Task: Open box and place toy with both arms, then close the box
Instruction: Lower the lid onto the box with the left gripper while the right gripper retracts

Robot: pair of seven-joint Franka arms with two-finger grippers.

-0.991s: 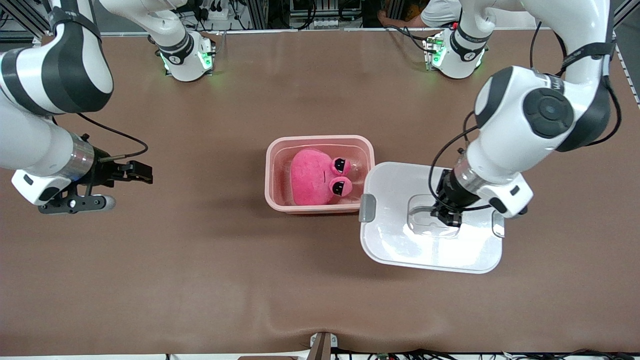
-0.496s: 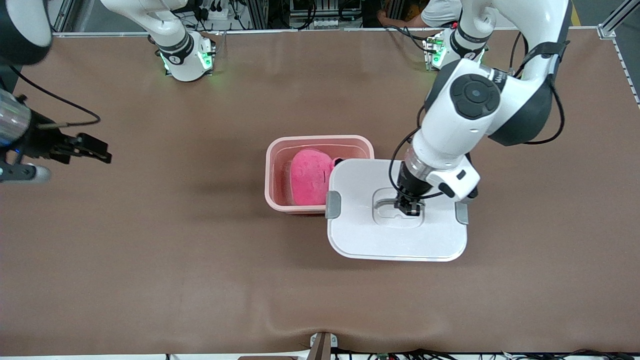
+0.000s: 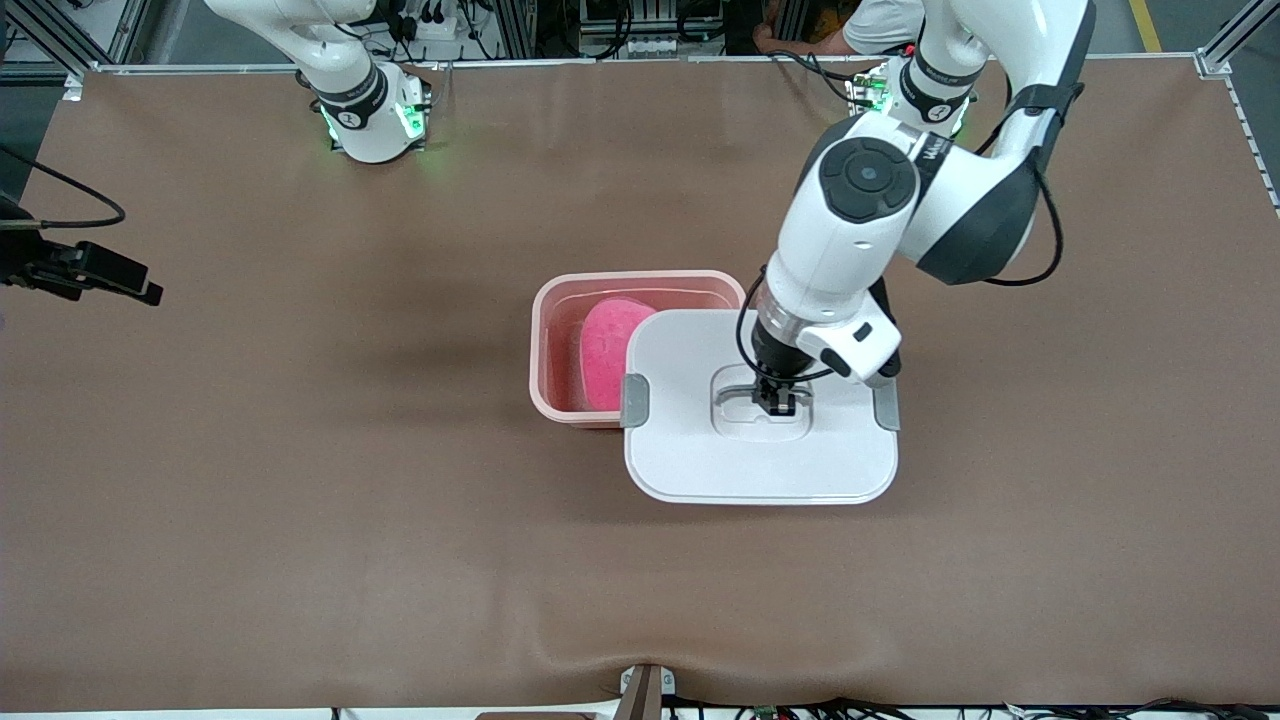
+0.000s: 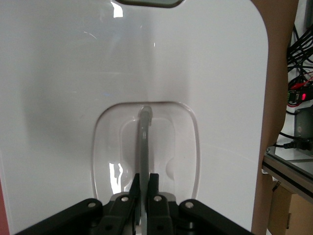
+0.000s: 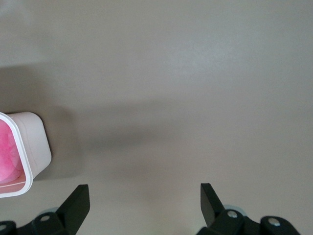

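The pink box (image 3: 545,345) stands open mid-table with the hot-pink toy (image 3: 606,352) inside it. My left gripper (image 3: 777,402) is shut on the clear handle (image 3: 745,395) of the white lid (image 3: 760,465) and holds the lid level, overlapping the part of the box toward the left arm's end and hiding the toy's face. In the left wrist view the gripper (image 4: 145,180) pinches the handle bar (image 4: 144,142) over the lid (image 4: 63,98). My right gripper (image 3: 128,280) hangs open over bare table at the right arm's end. Its wrist view shows open fingers (image 5: 78,205), a box corner (image 5: 32,147) and the toy (image 5: 7,152).
The brown mat (image 3: 300,500) covers the whole table. Arm bases with green lights (image 3: 375,115) (image 3: 905,100) stand along the edge farthest from the front camera. Grey clips (image 3: 636,400) (image 3: 886,408) hang at the lid's two ends. A small bracket (image 3: 645,690) sits at the nearest edge.
The left arm has carried the lid sideways over the box, covering more of the toy. The right arm has drawn back toward its end of the table.
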